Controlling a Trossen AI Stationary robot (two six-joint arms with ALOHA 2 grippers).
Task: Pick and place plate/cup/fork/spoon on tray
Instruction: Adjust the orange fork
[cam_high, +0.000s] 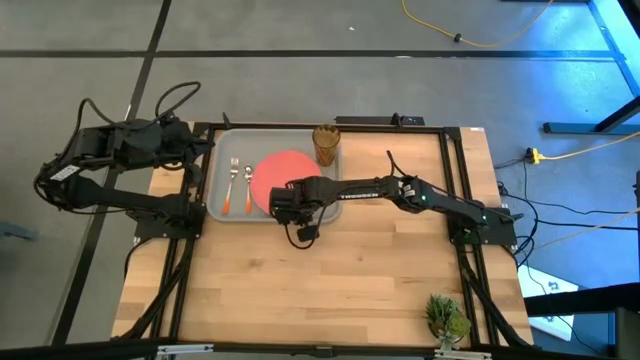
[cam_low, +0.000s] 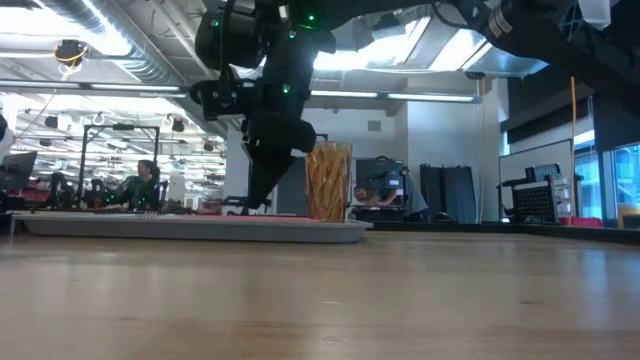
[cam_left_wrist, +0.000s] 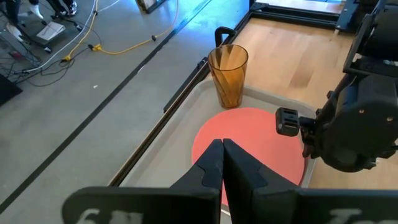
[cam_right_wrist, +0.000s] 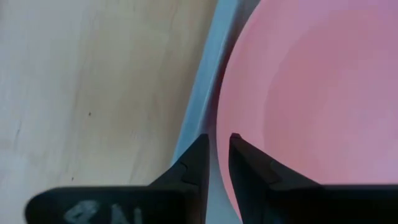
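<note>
Seen from above, a light wooden bench (cam_high: 330, 270) carries a small green plant (cam_high: 447, 318) at its near right corner. Past the bare middle of the bench, the right arm reaches in from the right side, and its tool (cam_right_wrist: 217, 149) hangs at the near edge of the coral-red plate (cam_high: 283, 176). The wrist camera shows its two dark fingers (cam_right_wrist: 194, 163) set narrowly apart, one on each side of the plate's rim, with the grey tray (cam_right_wrist: 202, 93) lip just beside them; whether they actually press the rim cannot be told.

The plate lies flat in the grey tray (cam_high: 214, 190), right of its middle. To the plate's left, the spoon (cam_high: 248, 187) and then the fork (cam_high: 231, 186) lie side by side in the tray, metal ends pointing away and orange handles toward the near edge. At the tray's far right corner the amber ribbed cup (cam_high: 326, 145) stands upright, just beyond the plate.

The left arm waits folded at the bench's far left, its tool (cam_left_wrist: 222, 163) pressed together and holding nothing.
</note>
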